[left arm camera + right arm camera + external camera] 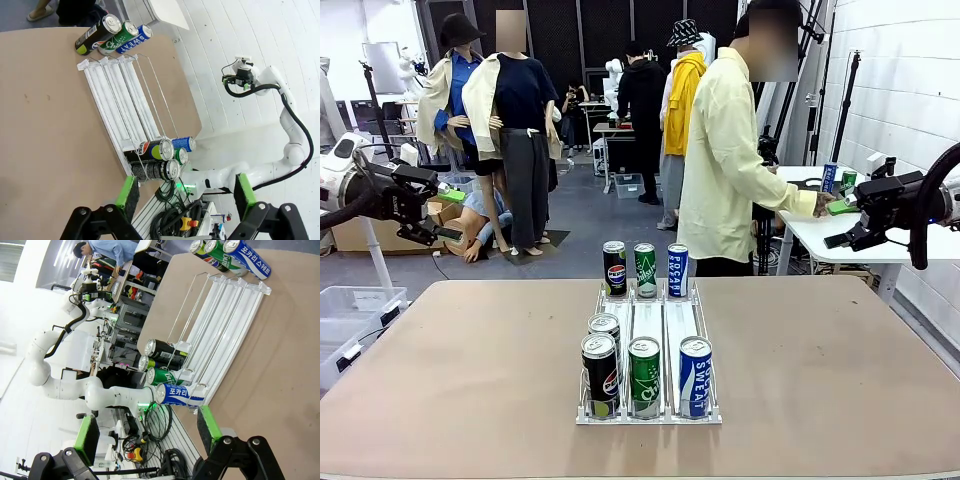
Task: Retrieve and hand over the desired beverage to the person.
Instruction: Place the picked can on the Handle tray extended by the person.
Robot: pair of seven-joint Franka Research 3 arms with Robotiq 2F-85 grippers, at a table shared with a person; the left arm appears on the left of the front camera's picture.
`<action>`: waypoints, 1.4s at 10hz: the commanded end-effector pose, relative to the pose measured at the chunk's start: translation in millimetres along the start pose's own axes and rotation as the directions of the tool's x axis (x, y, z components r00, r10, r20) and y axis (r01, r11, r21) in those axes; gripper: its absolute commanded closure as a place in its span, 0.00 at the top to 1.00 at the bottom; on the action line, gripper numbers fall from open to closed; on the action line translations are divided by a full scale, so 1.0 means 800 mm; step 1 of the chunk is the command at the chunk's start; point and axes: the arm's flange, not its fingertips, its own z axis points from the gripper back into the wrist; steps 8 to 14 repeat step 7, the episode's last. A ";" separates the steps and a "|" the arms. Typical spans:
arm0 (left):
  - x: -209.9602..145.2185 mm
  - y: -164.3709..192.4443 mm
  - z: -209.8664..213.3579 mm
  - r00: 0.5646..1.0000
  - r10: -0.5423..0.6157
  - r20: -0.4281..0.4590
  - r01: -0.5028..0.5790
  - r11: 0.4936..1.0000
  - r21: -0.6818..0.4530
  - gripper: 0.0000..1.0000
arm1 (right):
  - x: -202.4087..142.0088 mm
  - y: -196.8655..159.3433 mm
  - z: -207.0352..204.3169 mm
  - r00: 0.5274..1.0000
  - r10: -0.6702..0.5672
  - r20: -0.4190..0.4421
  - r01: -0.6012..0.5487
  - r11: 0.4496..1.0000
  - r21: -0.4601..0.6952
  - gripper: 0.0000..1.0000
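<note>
The beverage cans sit in a white three-lane rack (650,330) in the middle of the brown table (450,380). At its far end stand three in a row: a black Pepsi can (614,268), a green can (645,270) and a blue Pocari Sweat can (678,270). At the near end, the left lane holds two black cans, one (600,375) just in front of the other (605,328); the middle lane holds a green can (644,376), and the right lane a blue can (695,376).

The person (725,170) in the pale-yellow shirt stands beyond the far edge of the table, turned to the right, one hand (823,203) reaching over a white side table (850,235) that carries more cans.

The left gripper (445,215) hangs at the far left, off the table, its jaws spread and holding nothing; in the left wrist view its green-padded fingers (126,192) stand wide apart at the bottom of the picture. The right gripper (842,225) hovers at the far right, jaws likewise spread and empty.
</note>
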 end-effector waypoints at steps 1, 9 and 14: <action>0.000 -0.003 0.002 1.000 -0.005 0.004 0.005 1.000 0.001 1.00 | 0.000 0.002 -0.001 1.000 0.000 -0.002 0.000 1.000 0.004 1.00; 0.000 -0.003 0.002 1.000 -0.005 0.004 0.005 1.000 0.001 1.00 | 0.000 0.002 -0.001 1.000 0.000 -0.002 0.000 1.000 0.004 1.00; 0.000 -0.003 0.002 1.000 -0.005 0.004 0.005 1.000 0.001 1.00 | 0.000 0.002 -0.001 1.000 0.000 -0.002 0.000 1.000 0.004 1.00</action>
